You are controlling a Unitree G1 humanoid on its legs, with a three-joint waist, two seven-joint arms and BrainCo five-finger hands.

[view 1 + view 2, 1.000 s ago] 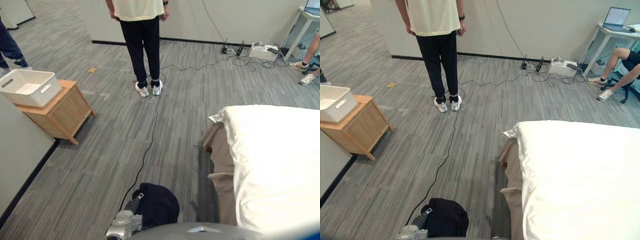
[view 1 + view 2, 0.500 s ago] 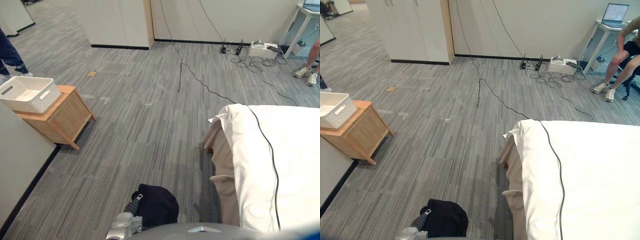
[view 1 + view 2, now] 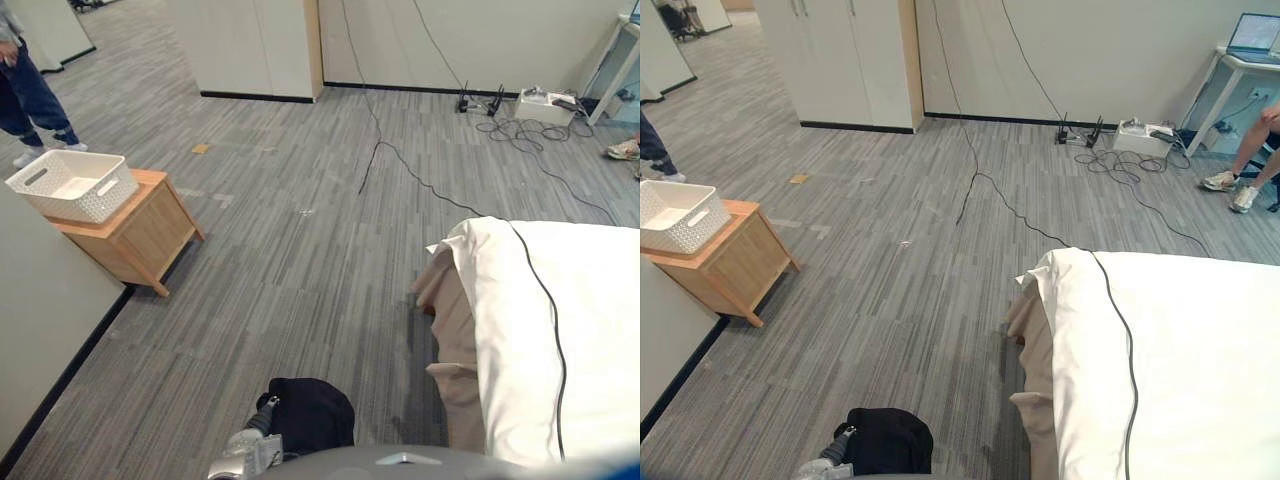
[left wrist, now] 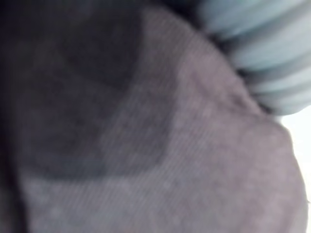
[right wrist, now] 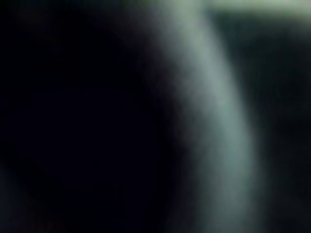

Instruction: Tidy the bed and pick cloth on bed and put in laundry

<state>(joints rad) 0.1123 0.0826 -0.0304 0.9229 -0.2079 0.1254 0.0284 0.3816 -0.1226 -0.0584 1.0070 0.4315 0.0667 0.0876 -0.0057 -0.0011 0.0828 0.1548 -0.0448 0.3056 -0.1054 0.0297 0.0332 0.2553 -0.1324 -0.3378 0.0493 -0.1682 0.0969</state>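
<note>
A dark bundled cloth (image 3: 312, 413) hangs low in front of me above the grey carpet, left of the bed. My left hand (image 3: 265, 416) pinches it at its upper left edge and holds it hanging. Up close, the left wrist view shows that dark cloth (image 4: 121, 136) pressed against the ribbed cover. The white laundry basket (image 3: 72, 185) stands on a small wooden side table (image 3: 140, 230) at the far left, well apart from the cloth. The bed (image 3: 590, 340) with its white sheet lies at the right.
A black cable (image 3: 545, 300) runs over the bed and across the floor to a power strip (image 3: 480, 103) by the far wall. A tan bed skirt (image 3: 452, 330) hangs at the bed's corner. One person (image 3: 28, 90) stands far left, another's legs (image 3: 1245, 170) show far right. White cupboards (image 3: 840, 60) stand behind.
The person who stood mid-floor a second ago is gone from view, and a black cable now lies across the bed. The view has shifted slightly; the dark cloth stays low by my left arm.
</note>
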